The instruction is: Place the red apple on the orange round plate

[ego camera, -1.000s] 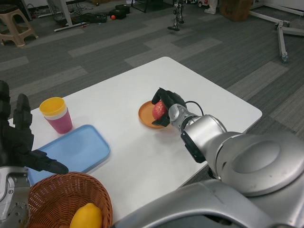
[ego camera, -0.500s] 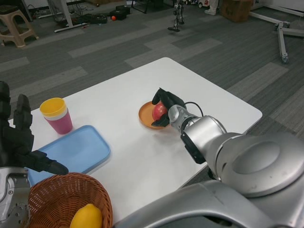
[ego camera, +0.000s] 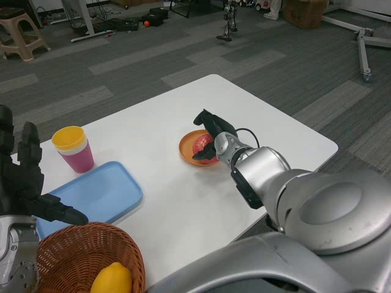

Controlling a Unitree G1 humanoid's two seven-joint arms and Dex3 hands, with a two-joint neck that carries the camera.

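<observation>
Since the earlier frame, the right robot hand has spread its fingers, loosening around the apple, which now sits on the orange plate at the frame's centre. At lower left on the surface, the left robot hand waits spread beside a pink cup, blue tray and a basket holding a lemon.

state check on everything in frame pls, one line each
red apple: on the orange round plate, right hand's fingers around it
orange round plate: flat on the white table, holds the apple
right hand: over the plate, fingers spread about the apple; grip cannot be told
left hand: open, raised at the left edge
pink cup: upright, yellow cup nested in it
blue tray: flat, empty
wicker basket: holds a lemon
</observation>
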